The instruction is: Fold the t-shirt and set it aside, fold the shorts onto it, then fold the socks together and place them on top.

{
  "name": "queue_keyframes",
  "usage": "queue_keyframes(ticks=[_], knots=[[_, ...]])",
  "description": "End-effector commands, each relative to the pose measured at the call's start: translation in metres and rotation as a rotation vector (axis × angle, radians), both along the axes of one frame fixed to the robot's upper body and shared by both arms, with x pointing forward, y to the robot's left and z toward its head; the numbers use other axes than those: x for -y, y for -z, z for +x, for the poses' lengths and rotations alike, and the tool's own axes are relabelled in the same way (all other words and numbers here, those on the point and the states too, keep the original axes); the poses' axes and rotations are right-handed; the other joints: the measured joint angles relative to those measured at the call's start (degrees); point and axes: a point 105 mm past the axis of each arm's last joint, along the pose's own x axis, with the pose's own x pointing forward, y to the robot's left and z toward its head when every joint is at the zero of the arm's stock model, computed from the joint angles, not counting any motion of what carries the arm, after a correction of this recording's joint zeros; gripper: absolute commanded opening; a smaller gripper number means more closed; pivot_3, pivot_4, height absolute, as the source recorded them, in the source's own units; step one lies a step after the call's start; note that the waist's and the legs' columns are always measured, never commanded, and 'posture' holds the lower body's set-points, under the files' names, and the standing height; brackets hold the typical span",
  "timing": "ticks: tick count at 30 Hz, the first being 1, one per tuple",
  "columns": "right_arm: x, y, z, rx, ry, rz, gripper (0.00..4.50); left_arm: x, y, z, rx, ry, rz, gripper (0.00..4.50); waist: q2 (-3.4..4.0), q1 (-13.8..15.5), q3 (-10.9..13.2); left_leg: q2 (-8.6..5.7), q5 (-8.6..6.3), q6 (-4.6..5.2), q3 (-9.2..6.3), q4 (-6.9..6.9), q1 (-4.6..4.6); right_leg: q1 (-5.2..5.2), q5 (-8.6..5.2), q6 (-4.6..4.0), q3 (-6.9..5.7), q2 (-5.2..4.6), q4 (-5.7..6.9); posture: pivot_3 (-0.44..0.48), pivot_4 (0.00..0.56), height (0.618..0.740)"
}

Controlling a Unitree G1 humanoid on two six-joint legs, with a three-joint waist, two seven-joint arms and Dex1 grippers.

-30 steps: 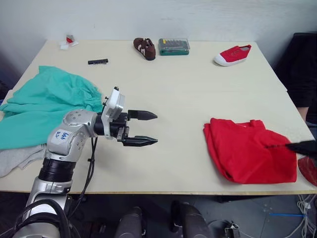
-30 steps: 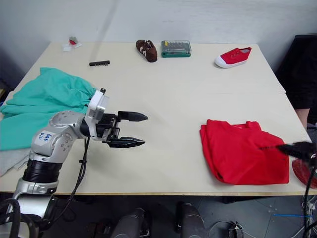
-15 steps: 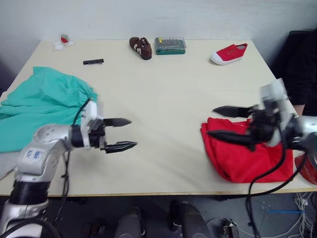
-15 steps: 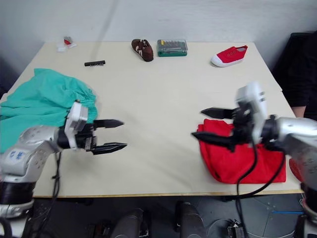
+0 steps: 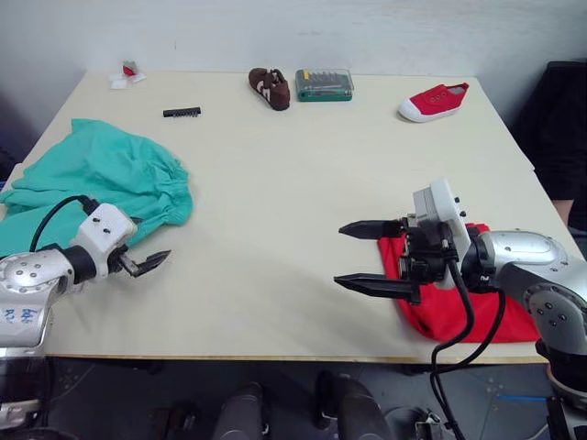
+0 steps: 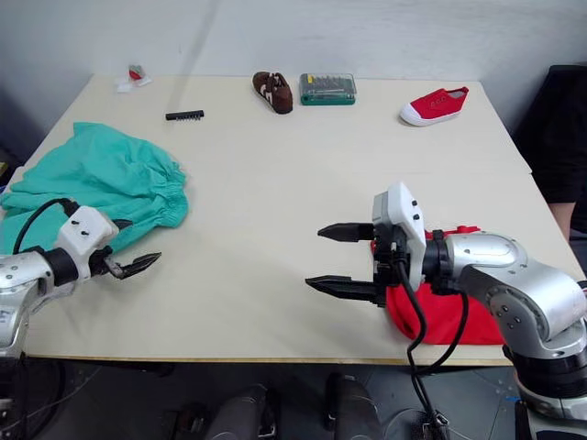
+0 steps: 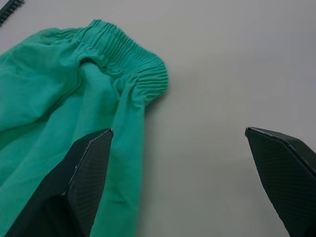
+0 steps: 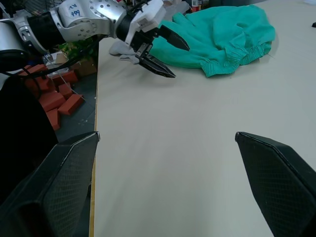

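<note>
rumpled teal shorts (image 5: 101, 179), gathered waist by spread left jaws; right jaws spread.

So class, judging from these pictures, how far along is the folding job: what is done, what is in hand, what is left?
Done: the t-shirt lies folded near the table's right front edge. In hand: nothing is gripped; the left gripper hangs open beside the shorts, and the right gripper is open over bare table. Left: the shorts lie spread out and unfolded, not on the t-shirt, and the socks come after.

Silver arms, black cables; white wrist blocks; black tapered fingers (image 6: 337, 287), seemingly mesh-textured.
</note>
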Motion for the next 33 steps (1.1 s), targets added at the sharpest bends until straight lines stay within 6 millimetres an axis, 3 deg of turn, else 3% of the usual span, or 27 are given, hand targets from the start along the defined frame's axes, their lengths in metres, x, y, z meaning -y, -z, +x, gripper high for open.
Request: queue_keyframes(ticks=[1,4,10,15,18,26,29,33], knots=[[-0.004,-0.005,-0.006,0.051,-0.013,0.009,4.50,-0.021,-0.005,0.018,0.030,-0.066,0.118,4.32,0.00,0.0,0.0,0.00,0.01,0.01,0.02,0.00,0.01,0.00,0.00,0.00,0.00,0.00,0.01,0.000,0.150,0.740],[-0.003,-0.006,-0.006,0.064,0.017,0.014,4.50,-0.021,-0.003,0.028,0.025,-0.053,0.113,3.63,0.00,-0.1,0.0,0.01,0.01,-0.02,0.10,0.00,-0.02,-0.04,0.00,0.00,0.00,0.02,0.00,0.000,0.150,0.740],[0.000,-0.009,-0.010,0.089,0.062,0.021,4.50,-0.024,0.005,0.036,-0.020,-0.036,0.109,1.63,-0.01,-0.4,0.0,0.01,0.01,-0.05,0.26,0.01,-0.05,-0.03,0.01,0.03,-0.11,0.05,0.13,0.000,0.150,0.740],[0.003,-0.010,-0.013,0.098,0.088,0.014,4.50,0.014,0.000,0.041,-0.036,0.112,-0.049,0.14,-0.03,-0.2,0.0,0.01,0.04,-0.01,0.29,0.12,-0.03,-0.02,0.01,0.04,-0.11,0.08,0.26,0.000,0.150,0.740],[0.006,-0.009,-0.016,0.093,0.101,0.000,4.50,0.044,-0.005,0.038,-0.032,0.233,-0.077,0.03,-0.06,0.3,0.0,-0.01,0.08,0.03,0.27,0.18,-0.03,0.00,0.02,0.05,-0.11,0.05,0.31,0.000,0.150,0.740],[0.018,0.001,-0.019,0.121,0.158,-0.101,4.50,0.180,-0.018,0.000,-0.142,0.814,-0.191,0.03,-0.09,0.3,0.0,-0.08,0.11,0.06,0.26,0.21,-0.02,0.10,0.05,0.11,-0.10,0.05,0.33,0.000,0.150,0.740],[0.021,0.004,-0.017,0.161,0.189,-0.130,4.50,0.213,-0.011,-0.012,-0.206,0.936,-0.203,0.03,-0.11,0.3,0.0,-0.08,0.15,0.07,0.26,0.24,-0.02,0.11,0.06,0.13,-0.09,0.13,0.33,0.000,0.150,0.740],[0.023,0.012,-0.016,0.191,0.210,-0.177,4.50,0.240,-0.001,-0.021,-0.267,1.008,-0.206,0.03,-0.12,-0.1,0.0,-0.04,0.26,0.01,0.35,0.25,0.08,0.12,0.07,0.17,0.04,0.20,0.17,0.000,0.150,0.740]])
